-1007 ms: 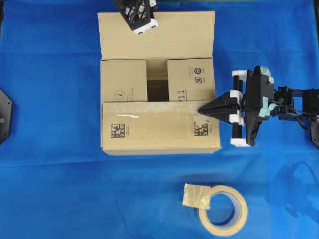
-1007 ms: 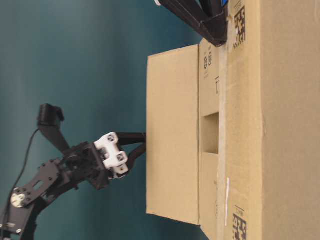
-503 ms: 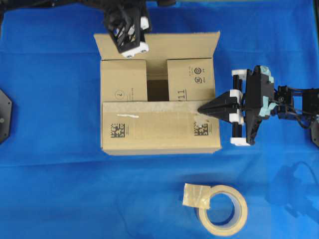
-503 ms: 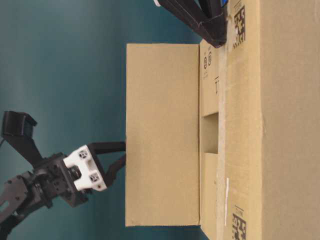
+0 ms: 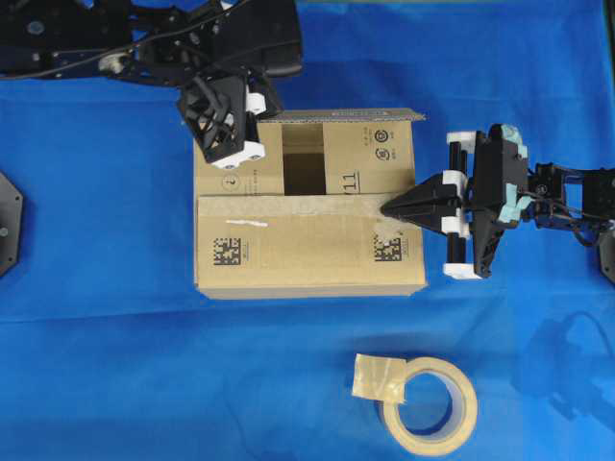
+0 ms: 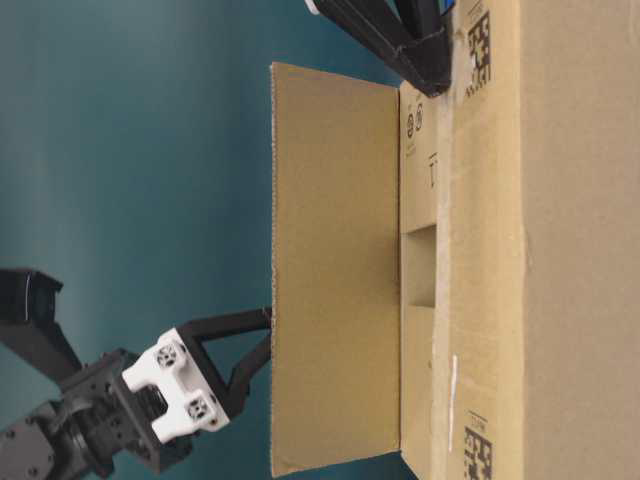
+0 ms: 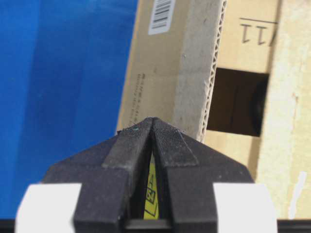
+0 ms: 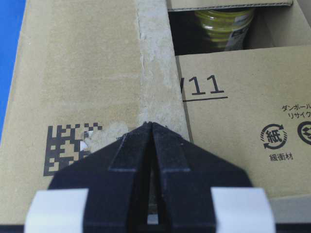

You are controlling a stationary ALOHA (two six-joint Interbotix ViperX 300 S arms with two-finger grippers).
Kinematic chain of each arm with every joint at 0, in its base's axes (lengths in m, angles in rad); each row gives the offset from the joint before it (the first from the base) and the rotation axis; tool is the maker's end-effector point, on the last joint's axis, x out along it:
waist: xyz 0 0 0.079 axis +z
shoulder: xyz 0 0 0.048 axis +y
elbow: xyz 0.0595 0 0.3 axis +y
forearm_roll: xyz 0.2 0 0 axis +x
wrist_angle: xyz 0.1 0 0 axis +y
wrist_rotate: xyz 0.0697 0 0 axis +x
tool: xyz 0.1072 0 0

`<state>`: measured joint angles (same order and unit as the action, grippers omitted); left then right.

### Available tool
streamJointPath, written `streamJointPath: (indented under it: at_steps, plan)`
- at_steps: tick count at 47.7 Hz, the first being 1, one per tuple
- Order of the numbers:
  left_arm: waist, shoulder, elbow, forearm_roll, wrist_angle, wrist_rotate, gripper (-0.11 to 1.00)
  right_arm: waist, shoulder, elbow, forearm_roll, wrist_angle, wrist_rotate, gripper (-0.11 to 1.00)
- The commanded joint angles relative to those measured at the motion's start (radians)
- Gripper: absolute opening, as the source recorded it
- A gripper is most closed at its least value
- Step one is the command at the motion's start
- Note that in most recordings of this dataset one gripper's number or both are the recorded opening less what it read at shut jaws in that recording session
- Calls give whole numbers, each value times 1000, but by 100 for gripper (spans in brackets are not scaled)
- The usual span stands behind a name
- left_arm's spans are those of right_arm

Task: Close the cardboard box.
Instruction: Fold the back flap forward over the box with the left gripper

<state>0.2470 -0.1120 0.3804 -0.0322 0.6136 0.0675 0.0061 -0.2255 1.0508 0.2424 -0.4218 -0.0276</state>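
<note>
On blue cloth, cardboard box beside tape roll.

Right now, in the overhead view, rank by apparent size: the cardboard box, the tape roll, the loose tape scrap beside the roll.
1. cardboard box
2. tape roll
3. tape scrap, touching the roll's rim

No close calls.

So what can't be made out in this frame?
- Cardboard box contents: right wrist view shows only a yellowish top in the gap; flaps hide the rest.
- Left gripper contact with the far flap: fingers hide it.
- Small print beside the data-matrix codes: too small overhead.
</note>
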Motion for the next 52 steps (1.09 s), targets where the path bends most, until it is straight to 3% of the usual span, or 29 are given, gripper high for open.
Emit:
streamJointPath:
  at_steps: [1,34,52]
  plan:
    - [-20,-48,20,-2,-41,-17,0,-8,-6,-17,-2,-11,0,0]
    - [-75,-86,330,-3,-422,-195,0,-8,-6,-18,-2,-11,-5,0]
    - [-89,-95,413,-3,-546,-249,0,-20,-6,-18,-2,-12,-11,0]
